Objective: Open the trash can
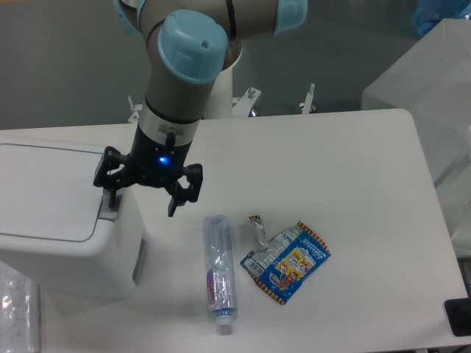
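The trash can (70, 257) is a large white boxy bin at the left edge of the table, with its flat white lid (44, 187) down. A small grey push-button (108, 212) sits on its right rim. My gripper (141, 200) hangs over the bin's right edge with its two black fingers spread wide, open and empty. The left fingertip (111, 195) is just above the button; I cannot tell whether it touches it. The right fingertip (174, 208) hangs over the table beside the bin.
A clear plastic bottle (218, 276) lies on the white table (331, 169) right of the bin. A crumpled blue and silver snack wrapper (288, 262) lies next to it. A translucent box (430, 81) stands at the far right.
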Controlling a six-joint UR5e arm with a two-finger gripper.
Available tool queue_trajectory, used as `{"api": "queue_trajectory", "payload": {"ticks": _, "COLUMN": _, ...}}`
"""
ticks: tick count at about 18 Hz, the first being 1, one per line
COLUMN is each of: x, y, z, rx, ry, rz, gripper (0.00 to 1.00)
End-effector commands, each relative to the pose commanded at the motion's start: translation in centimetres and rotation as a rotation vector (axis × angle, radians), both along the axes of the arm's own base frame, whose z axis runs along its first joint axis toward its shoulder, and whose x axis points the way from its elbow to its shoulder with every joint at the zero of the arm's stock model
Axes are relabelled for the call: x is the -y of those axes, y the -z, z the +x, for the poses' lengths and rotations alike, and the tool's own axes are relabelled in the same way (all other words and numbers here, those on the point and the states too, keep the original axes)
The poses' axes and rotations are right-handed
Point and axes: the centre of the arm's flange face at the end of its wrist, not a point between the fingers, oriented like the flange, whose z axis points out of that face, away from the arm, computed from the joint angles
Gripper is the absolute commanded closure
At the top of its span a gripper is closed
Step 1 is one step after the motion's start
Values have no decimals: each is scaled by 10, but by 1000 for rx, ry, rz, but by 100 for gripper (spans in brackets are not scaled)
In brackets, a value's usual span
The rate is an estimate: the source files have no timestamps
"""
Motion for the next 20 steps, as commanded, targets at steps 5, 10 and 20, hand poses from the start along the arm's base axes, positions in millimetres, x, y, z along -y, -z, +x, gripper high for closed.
{"api": "queue_trajectory", "payload": {"ticks": 5, "x": 1, "y": -1, "z": -3, "rx": -1, "ry": -5, "rz": 1, "gripper": 0}}
{"api": "queue_trajectory", "payload": {"ticks": 10, "x": 11, "y": -10, "z": -22, "rx": -10, "ry": -36, "rz": 15, "gripper": 0}}
{"api": "queue_trajectory", "payload": {"ticks": 20, "x": 55, "y": -21, "z": -94, "rx": -118, "ry": 4, "rz": 57, "gripper": 0}}
